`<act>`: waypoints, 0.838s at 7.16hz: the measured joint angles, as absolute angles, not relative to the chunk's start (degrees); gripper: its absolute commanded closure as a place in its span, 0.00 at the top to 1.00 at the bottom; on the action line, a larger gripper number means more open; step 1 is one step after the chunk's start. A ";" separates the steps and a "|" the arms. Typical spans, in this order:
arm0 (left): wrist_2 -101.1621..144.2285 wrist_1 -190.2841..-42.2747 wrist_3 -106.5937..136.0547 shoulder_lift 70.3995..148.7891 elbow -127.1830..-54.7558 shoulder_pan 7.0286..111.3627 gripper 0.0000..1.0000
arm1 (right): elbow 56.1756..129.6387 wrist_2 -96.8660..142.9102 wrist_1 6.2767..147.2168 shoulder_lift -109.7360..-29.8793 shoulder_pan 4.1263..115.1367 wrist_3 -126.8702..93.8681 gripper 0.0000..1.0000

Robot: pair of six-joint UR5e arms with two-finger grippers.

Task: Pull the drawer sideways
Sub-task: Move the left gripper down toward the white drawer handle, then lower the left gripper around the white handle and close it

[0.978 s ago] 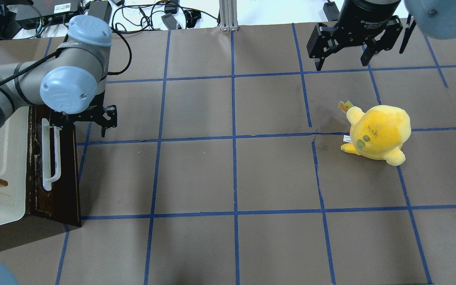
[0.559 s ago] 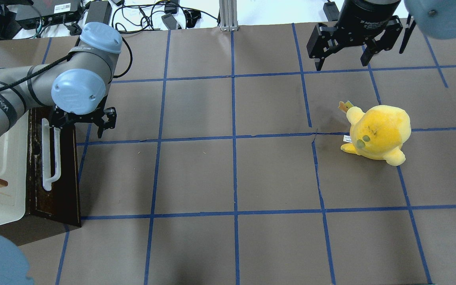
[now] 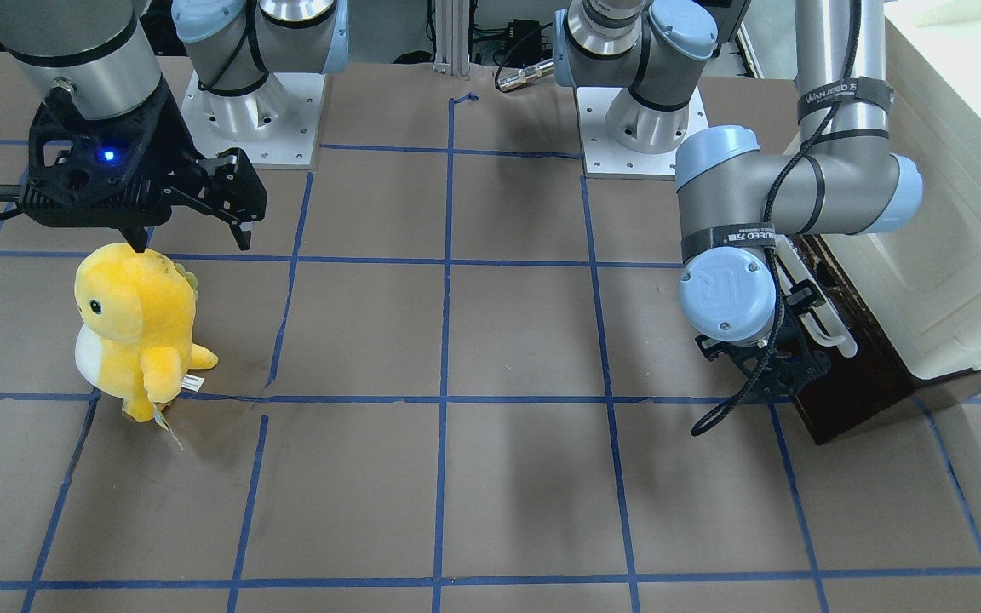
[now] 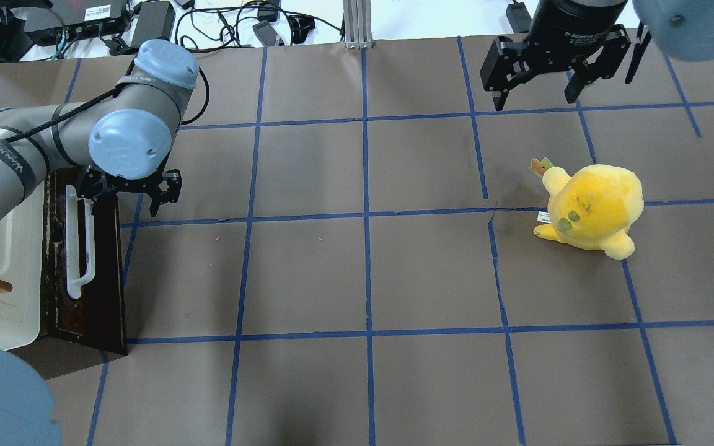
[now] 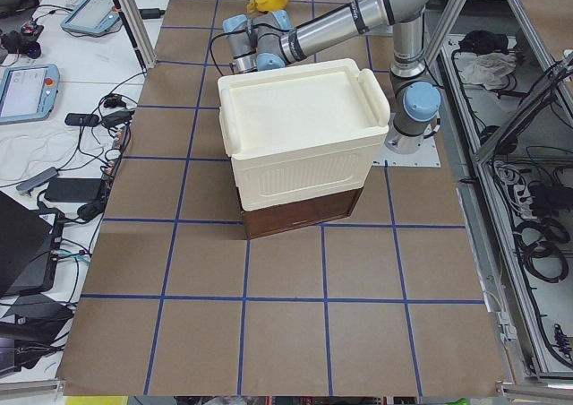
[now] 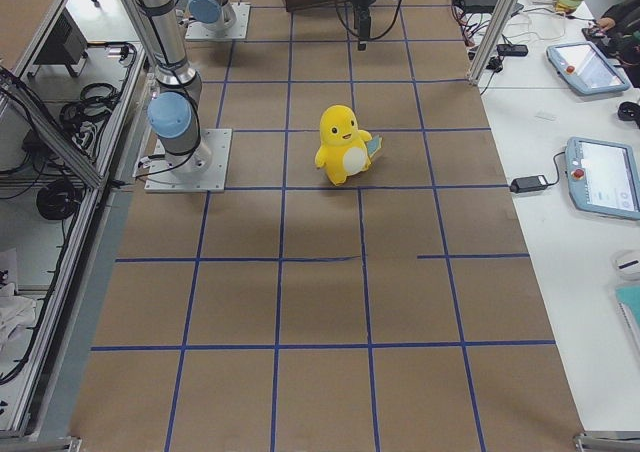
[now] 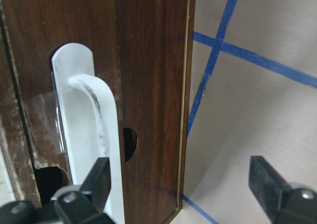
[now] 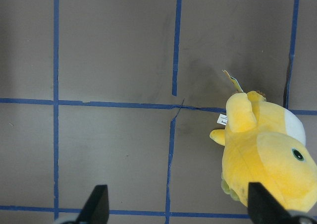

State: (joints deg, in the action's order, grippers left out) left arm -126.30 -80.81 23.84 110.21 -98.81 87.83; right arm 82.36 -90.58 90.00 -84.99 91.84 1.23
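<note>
The dark brown drawer [image 4: 87, 291] sits under a cream-white box at the table's left edge, with its long white bar handle [image 4: 75, 248] facing the table. My left gripper [image 4: 127, 189] is open at the handle's far end. In the left wrist view one finger [image 7: 96, 182] sits against the handle bar [image 7: 99, 115] and the other finger [image 7: 270, 184] hangs past the drawer's edge, over the table. The left gripper [image 3: 776, 362] also shows in the front view beside the drawer [image 3: 848, 400]. My right gripper [image 4: 540, 93] is open and empty, above the far right of the table.
The cream-white box [image 3: 950, 255] rests on top of the drawer's case and also shows in the left view [image 5: 300, 145]. A yellow plush toy [image 4: 592, 207] stands at the right, just below my right gripper in the right wrist view [image 8: 267, 154]. Blue tape lines grid the brown table.
My left arm's wrist joints have swung slightly right. The left gripper stays open at the handle's far end. The right arm and the plush have not moved.
</note>
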 measured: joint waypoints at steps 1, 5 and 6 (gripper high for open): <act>-129.25 -80.84 24.13 110.52 -98.90 88.31 1.00 | 82.35 -90.60 90.00 -84.99 91.84 1.23 1.00; -137.44 -81.94 28.49 111.75 -99.43 91.13 1.00 | 82.35 -90.53 90.00 -84.99 91.85 1.23 1.00; -139.17 -82.24 28.79 111.84 -99.64 91.17 1.00 | 82.36 -90.54 90.00 -84.99 91.85 1.23 1.00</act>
